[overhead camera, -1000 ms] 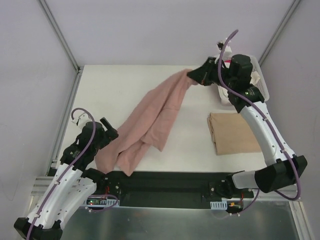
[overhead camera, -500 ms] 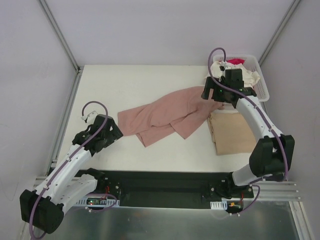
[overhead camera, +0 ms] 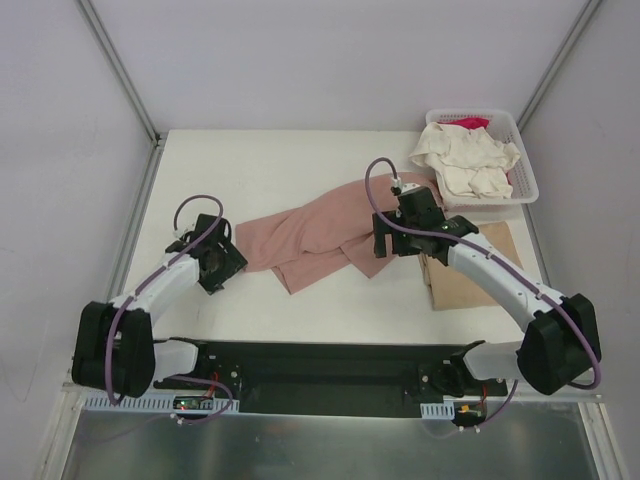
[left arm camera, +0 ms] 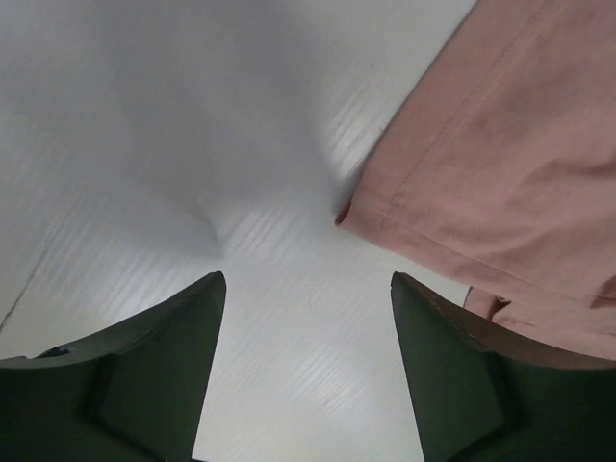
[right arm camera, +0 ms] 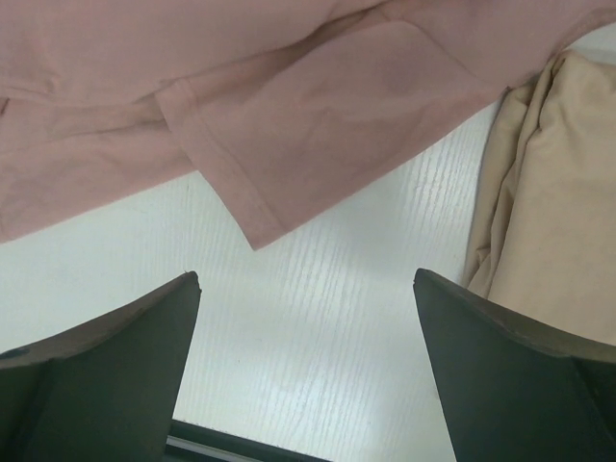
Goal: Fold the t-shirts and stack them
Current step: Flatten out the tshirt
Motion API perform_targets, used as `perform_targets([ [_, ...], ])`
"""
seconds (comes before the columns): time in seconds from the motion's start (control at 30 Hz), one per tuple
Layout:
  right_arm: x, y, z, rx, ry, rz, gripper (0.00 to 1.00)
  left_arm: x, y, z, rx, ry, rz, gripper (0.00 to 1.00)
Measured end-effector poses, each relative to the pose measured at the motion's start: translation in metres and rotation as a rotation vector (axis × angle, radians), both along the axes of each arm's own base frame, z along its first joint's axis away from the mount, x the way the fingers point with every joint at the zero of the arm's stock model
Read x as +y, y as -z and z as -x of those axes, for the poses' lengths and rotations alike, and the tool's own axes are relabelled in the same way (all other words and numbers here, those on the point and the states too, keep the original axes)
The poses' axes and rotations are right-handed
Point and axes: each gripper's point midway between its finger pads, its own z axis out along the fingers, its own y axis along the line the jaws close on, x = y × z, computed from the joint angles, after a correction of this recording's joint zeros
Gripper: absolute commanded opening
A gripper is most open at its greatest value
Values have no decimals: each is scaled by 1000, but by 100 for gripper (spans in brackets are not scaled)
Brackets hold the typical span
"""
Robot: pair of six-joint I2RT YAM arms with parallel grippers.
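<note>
Left gripper (left arm camera: 308, 285) and right gripper (right arm camera: 306, 285) both gape empty over the counter (overhead camera: 260, 170), pink tee (overhead camera: 318, 226) crumpled between them.

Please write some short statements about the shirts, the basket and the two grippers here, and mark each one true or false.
1. The dusty-pink cloth t-shirt lies crumpled on the white table. True.
2. The right gripper holds the pink t-shirt. False: its jaws stand open and empty, beside the shirt's hem.
3. The folded tan cloth t-shirt lies on the table, near the white slatted plastic basket. True.
4. The basket is empty. False: cream cloth and a little magenta cloth lie in it.
5. The left gripper is shut on a sleeve. False: it is open, with bare table between its jaws.
</note>
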Motion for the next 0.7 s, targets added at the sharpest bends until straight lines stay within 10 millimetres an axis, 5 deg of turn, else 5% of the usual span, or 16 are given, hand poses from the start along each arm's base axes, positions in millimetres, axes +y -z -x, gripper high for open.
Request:
perform_targets([
  [0.27,-1,22,25,48,-19,50,97,-7,19,-19,63,5,26,56],
  [0.5,-2,21,35,26,-18,61,97,-10,21,-35,64,22,29,29],
  [0.6,-2,20,38,13,-12,69,97,-11,23,-39,59,28,28,0],
  [0.7,1,20,40,8,-23,78,97,-14,23,-43,50,37,39,0],
])
